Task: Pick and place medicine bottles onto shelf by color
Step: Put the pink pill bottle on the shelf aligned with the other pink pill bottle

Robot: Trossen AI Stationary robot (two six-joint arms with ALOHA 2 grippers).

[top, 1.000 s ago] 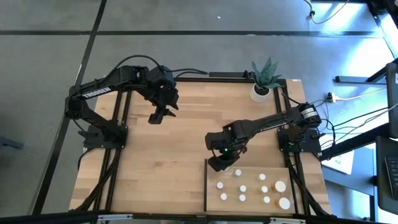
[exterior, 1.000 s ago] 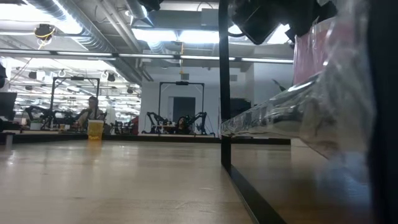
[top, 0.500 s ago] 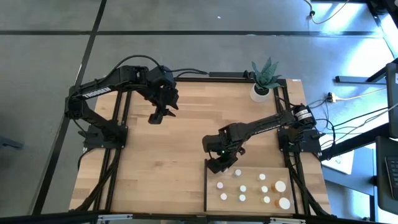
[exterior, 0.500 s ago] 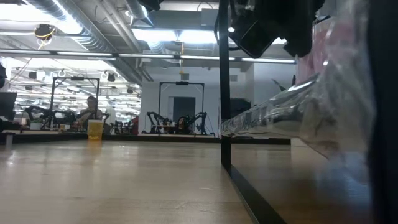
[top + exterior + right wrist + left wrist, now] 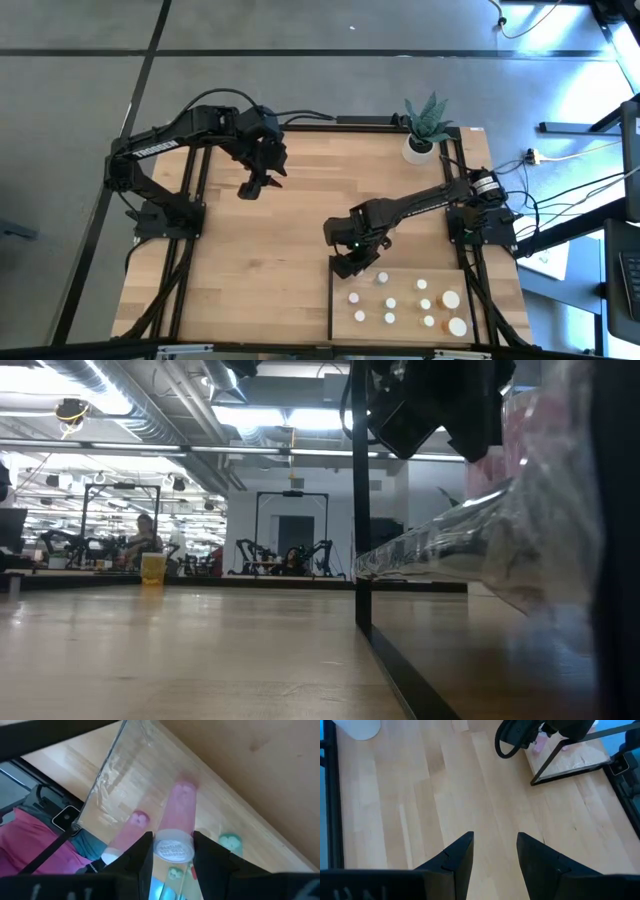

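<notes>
My right gripper (image 5: 346, 264) hangs over the far left corner of the light-wood shelf (image 5: 405, 336) and is shut on a pink medicine bottle (image 5: 180, 810) with a white cap. Several more white-capped bottles (image 5: 390, 301) stand in rows on the shelf. The shelf's thin dark upright edge (image 5: 331, 300) runs along its left side and carries a clear panel (image 5: 125, 780). My left gripper (image 5: 255, 186) hovers open over the table's far left part, with only bare wood between its fingers (image 5: 492, 855). My right gripper pinches the pink bottle's white cap (image 5: 173, 849) between its two fingers. The fingers slant down from above, and the pink body reaches out beyond the fingertips toward the shelf. Whether the bottle's bottom touches the shelf, I cannot tell.
A white pot with a green plant (image 5: 420, 145) stands at the table's far right corner. The plank tabletop (image 5: 270, 260) between the two arms is bare wood. In the low view the shelf's dark upright post (image 5: 361, 510) rises in the middle, with the room beyond.
My right gripper has sunk a little with the pink bottle, drifting slightly toward the table's left, over the shelf's far left corner. It has stayed shut.
</notes>
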